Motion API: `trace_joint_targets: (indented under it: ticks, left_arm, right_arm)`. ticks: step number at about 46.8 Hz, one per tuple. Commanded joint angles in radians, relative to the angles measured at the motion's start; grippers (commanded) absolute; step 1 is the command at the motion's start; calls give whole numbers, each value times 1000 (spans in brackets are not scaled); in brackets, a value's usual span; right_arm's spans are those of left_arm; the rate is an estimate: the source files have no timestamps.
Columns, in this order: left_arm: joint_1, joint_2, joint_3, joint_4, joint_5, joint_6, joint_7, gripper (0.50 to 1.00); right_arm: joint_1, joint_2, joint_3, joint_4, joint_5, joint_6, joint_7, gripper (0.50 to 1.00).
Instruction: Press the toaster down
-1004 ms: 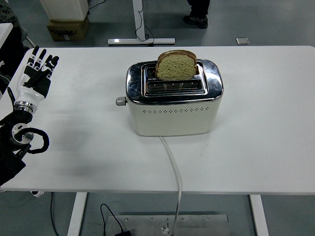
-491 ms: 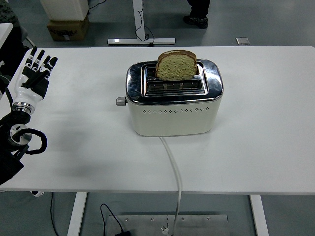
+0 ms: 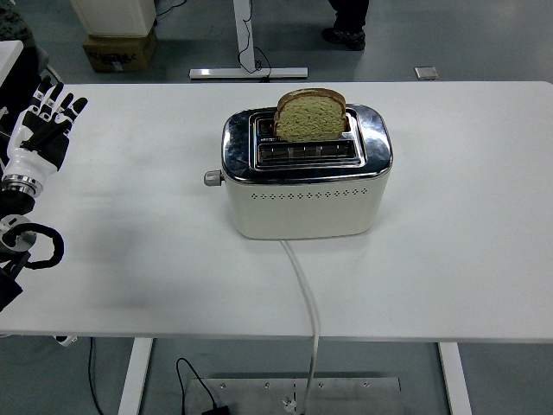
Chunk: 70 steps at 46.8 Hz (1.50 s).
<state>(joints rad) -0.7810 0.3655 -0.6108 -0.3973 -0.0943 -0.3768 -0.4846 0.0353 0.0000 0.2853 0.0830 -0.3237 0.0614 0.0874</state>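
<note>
A cream toaster with a shiny chrome top stands at the middle of the white table. A slice of brown bread stands tall in its rear slot; the front slot is empty. The lever knob sticks out of the toaster's left end, in its raised position. My left hand is at the table's far left edge, fingers spread and pointing away from me, holding nothing, well apart from the lever. My right hand is out of view.
The toaster's white cord runs from its front over the table's near edge to the floor. A cardboard box and a desk leg stand on the floor beyond the table. A person's shoes show at the top.
My left hand has drawn back to the left, farther from the toaster. The toaster, lever and bread have not moved.
</note>
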Motion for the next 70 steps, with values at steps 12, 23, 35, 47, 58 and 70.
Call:
trace_joint_targets:
  ticks: [12,23,35,47,58,70]
  left_arm:
    - [3,42,0,-2,88,-11,0,1000]
    - [3,84,5,-11,174,-17,0,1000]
    - [11,138,3,-54,287,-34,-2,1000]
    - [0,170,5,-126,485,-28,0,1000]
    - [2,214,3,-233,691,4,0,1000]
    - [3,242,3,-301,840,4,-2,1000]
  right_arm:
    - [0,0,0,0,0,0,0,998]
    - [0,0,0,0,0,0,0,998]
    - [0,0,0,1,0,0,0,998]
    - [0,0,0,0,0,0,0,998]
    - [0,0,0,0,0,0,0,998]
    - [0,0,0,1,0,0,0,998]
